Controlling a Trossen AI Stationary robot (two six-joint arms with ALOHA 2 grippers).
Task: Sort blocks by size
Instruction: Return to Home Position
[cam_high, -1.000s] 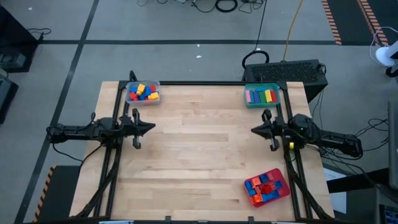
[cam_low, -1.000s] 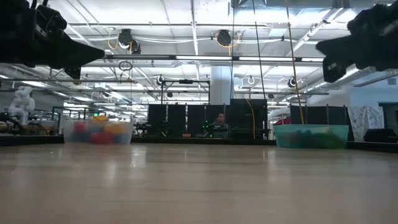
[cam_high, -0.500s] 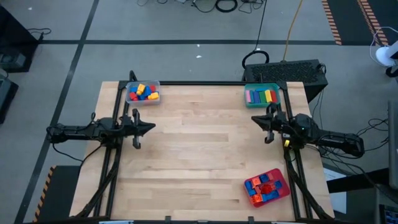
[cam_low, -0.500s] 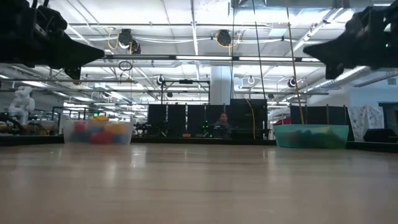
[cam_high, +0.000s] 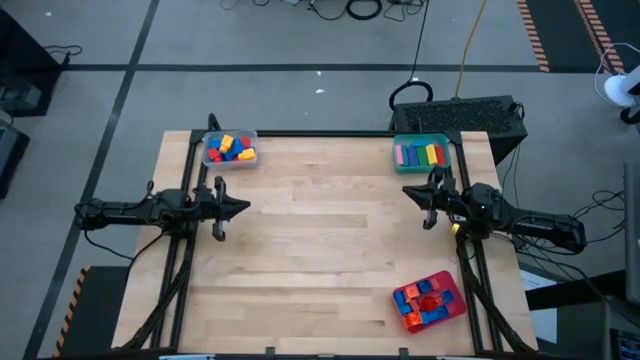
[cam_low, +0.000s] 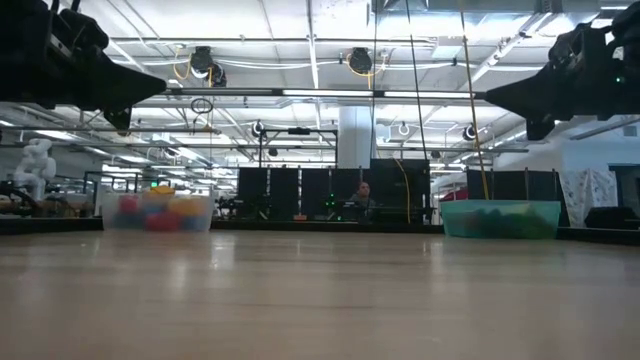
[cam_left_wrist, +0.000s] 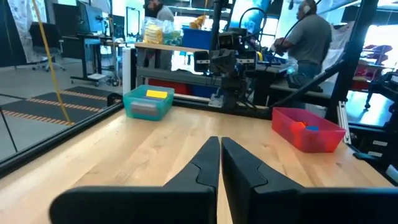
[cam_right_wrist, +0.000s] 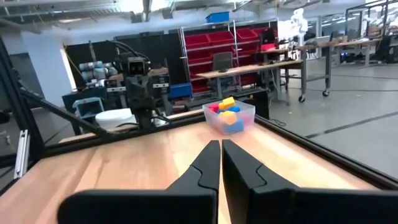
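table (cam_high: 320, 230): pale wood slab, a dark frame running round its sides. the left arm (cam_high: 140, 212) is reaching in over the table's left side and the right arm (cam_high: 520, 228) over its right side, both riding level and well above the wood in the low view.

three trays, all near the table's edges. the clear tray (cam_high: 230, 133) is sitting in the table's corner on the left arm's side, along the edge bordering the grey floor. the teal tray (cam_high: 421, 137) is at the other corner of that edge. the red tray (cam_high: 461, 298) is lying askew near the opposite edge, right arm's side.

the blocks are all showing inside trays: a mixed heap (cam_high: 232, 149) in the clear one, long bars (cam_high: 420, 155) lying side by side in the teal one, small pieces (cam_high: 425, 300) in the red one. none showing loose on the table.

left gripper (cam_left_wrist: 220, 144): fingers pressed together, carrying nothing, pointing toward the table's middle. right gripper (cam_right_wrist: 220, 146): the same, fingers together and empty, hanging just beside the teal tray.

my read: sorting is looking done and the arms are parking. doing this well means keeping height over the table, keeping the fingers closed, and drawing each arm back toward its own side. the right one has the least margin, with the teal tray's rim and the frame close by. the table's middle is offering wide open room.
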